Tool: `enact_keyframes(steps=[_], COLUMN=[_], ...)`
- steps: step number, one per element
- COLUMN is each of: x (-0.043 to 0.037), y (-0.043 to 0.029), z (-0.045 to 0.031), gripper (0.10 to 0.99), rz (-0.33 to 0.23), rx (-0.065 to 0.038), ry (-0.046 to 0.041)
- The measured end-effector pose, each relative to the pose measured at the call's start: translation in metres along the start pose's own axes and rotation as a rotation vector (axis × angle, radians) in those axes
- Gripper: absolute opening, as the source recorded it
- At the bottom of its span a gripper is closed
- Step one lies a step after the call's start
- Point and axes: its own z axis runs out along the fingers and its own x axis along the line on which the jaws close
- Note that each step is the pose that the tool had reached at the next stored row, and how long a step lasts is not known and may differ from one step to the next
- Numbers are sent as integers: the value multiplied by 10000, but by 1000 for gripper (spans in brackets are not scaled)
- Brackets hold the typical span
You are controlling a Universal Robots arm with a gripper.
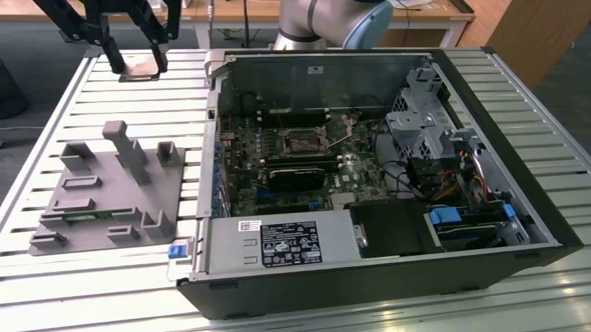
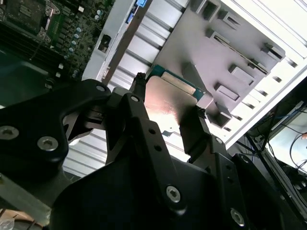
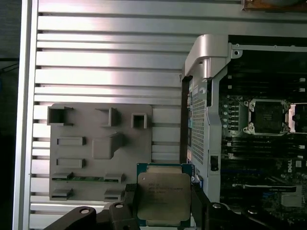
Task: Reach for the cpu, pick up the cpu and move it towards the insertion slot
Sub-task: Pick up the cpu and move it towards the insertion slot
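Observation:
My gripper [image 1: 138, 67] hangs above the slatted table at the far left of the exterior view, shut on the cpu [image 1: 143, 72], a flat square chip with a shiny metal top. In both wrist views the black fingers [image 3: 131, 203] clamp two opposite edges of the cpu [image 3: 163, 197], and the green rim of the cpu [image 2: 169, 103] shows past the fingertips. The insertion slot [image 1: 300, 142] is the metal-framed socket with a dark centre on the motherboard inside the open case, well apart from the chip. In the first wrist view the insertion slot [image 3: 266, 116] lies beyond the case wall.
A grey plastic fixture plate [image 1: 102, 187] with raised blocks lies on the table at the exterior view's left, below the gripper. The open computer case [image 1: 217, 69] has tall metal walls, a drive cage [image 1: 420, 128] and cables. The arm's base [image 1: 319, 24] stands behind the case.

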Motion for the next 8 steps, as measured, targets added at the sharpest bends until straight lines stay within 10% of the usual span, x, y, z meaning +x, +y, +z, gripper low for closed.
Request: enact_keyframes(steps=[8], x=[-116], y=[0], z=[0], gripper=[533], rz=[-1], rx=[0], ry=[0])
